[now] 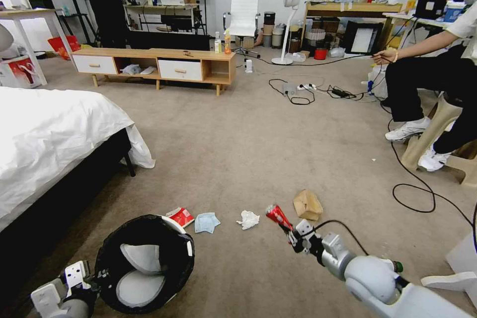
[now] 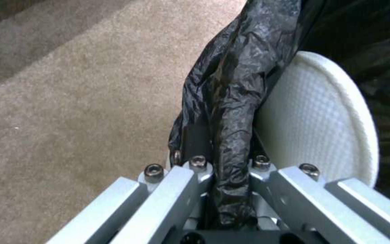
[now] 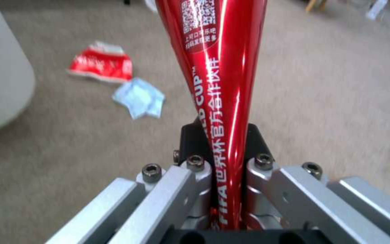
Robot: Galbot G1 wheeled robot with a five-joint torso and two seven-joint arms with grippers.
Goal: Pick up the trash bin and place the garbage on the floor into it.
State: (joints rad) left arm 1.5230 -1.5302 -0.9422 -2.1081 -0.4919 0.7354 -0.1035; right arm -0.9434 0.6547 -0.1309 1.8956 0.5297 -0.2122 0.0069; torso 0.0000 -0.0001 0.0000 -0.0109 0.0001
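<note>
The trash bin point(image 1: 144, 263), white with a black bag liner and white inner flaps, hangs tilted at the lower left of the head view. My left gripper point(image 1: 99, 276) is shut on its rim; the left wrist view shows the fingers point(image 2: 190, 139) pinching the black liner point(image 2: 231, 101) beside a white flap point(image 2: 312, 125). My right gripper point(image 1: 293, 236) is shut on a crushed red soda can point(image 1: 277, 216) point(image 3: 217, 67) held well above the floor point(image 1: 258, 159). On the carpet lie a snack wrapper point(image 1: 181, 216) point(image 3: 100, 62), a blue face mask point(image 1: 206, 222) point(image 3: 140, 98), a tissue wad point(image 1: 248, 219) and a brown paper bag point(image 1: 307, 204).
A bed point(image 1: 49, 134) with a white sheet fills the left side. A low wooden cabinet point(image 1: 154, 64) stands at the back. Black cables point(image 1: 412, 194) run across the carpet at right, near a seated person's feet point(image 1: 412, 129). Open carpet lies ahead beyond the litter.
</note>
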